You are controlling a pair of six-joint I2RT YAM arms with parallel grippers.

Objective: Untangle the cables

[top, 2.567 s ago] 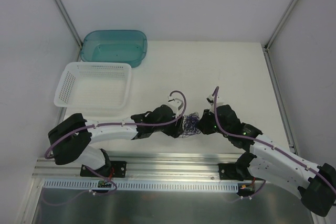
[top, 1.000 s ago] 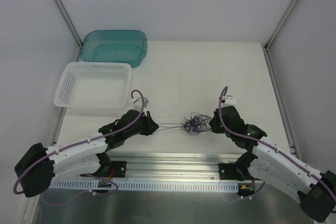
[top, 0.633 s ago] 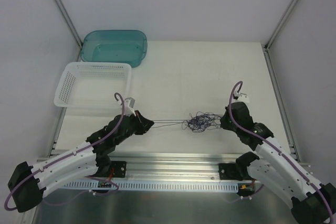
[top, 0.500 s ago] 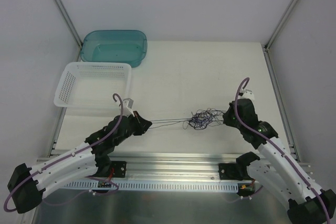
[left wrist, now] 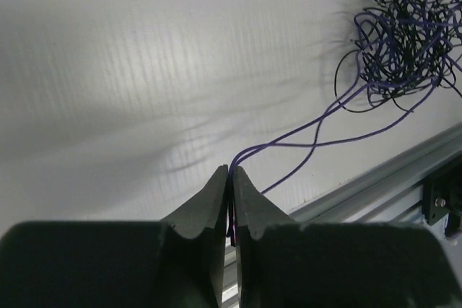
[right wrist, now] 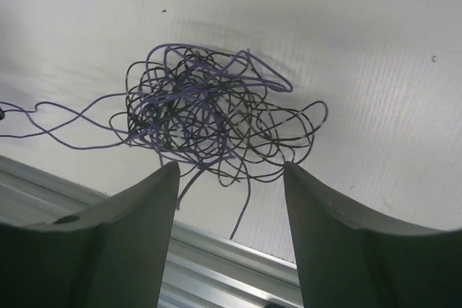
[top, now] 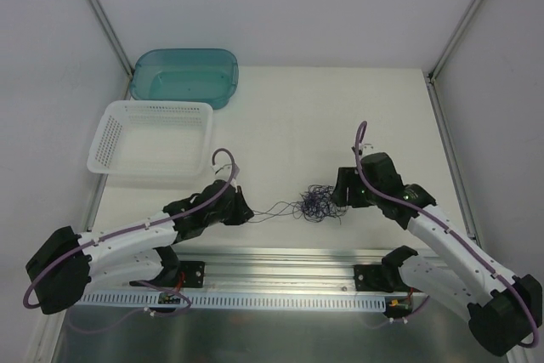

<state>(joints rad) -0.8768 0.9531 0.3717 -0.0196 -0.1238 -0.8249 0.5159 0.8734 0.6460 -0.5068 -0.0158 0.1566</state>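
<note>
Top external view: white table (top: 340,116) in a white-walled enclosure; two arms reach in from its near edge.
Task item: cables (top: 316,205), hair-thin purple and black wires knotted into one loose curly clump, lying on the table close to the near edge, roughly midway between the left and right edges.
Left arm: left pincer (top: 246,212) low over the table near the near edge, left of the clump and apart from it.
Left wrist view: left pincer (left wrist: 231,172) pressed together on two purple strands, which run slack and wavy across the table to the cables (left wrist: 404,34).
Right arm: right pincer (top: 340,195) just beside the right side of the clump.
Right wrist view: right pincer (right wrist: 231,171) spread wide and holding nothing; the cables (right wrist: 209,113) lie beyond its fingertips, apart from both.
Basket: white mesh basket (top: 153,138), at the left edge.
Tub: teal translucent tub (top: 184,76), far left corner, just behind the basket.
Rail: aluminium rail (top: 280,263) along the near edge.
</note>
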